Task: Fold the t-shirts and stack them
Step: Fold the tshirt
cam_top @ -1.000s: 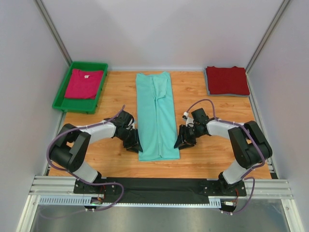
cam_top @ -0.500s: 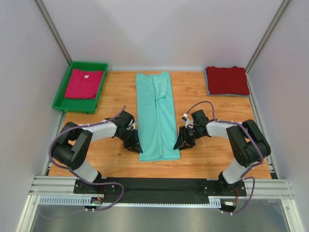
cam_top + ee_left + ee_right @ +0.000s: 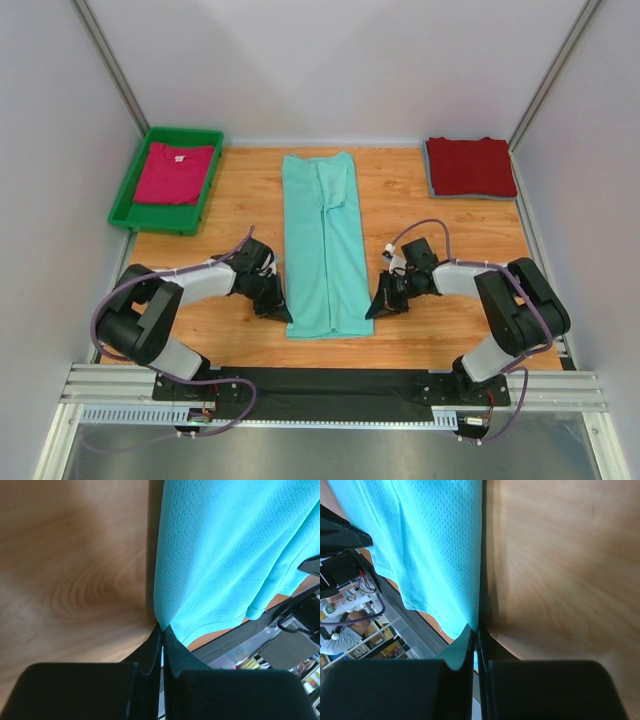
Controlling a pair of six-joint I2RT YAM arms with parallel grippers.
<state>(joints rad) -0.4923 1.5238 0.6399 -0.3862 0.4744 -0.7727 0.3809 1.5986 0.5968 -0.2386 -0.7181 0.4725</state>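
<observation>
Left gripper (image 3: pixel 162 630): clamped on teal shirt (image 3: pixel 320 240), left edge by hem, toward table (image 3: pixel 450 330) front.
Right gripper (image 3: pixel 476 630): clamped likewise, right edge.
Position: teal shirt lies lengthwise down table middle.
Purpose: probably an even pull toward table front.

A long shirt (image 3: pixel 320 245) lies across the middle of the table (image 3: pixel 240 195). Far left, a tray (image 3: pixel 127 187) holds a second shirt (image 3: pixel 175 172); far right lies a third shirt (image 3: pixel 470 166).

The left jaws and right jaws closely flank the mint-teal t-shirt (image 3: pixel 320 235).
</observation>
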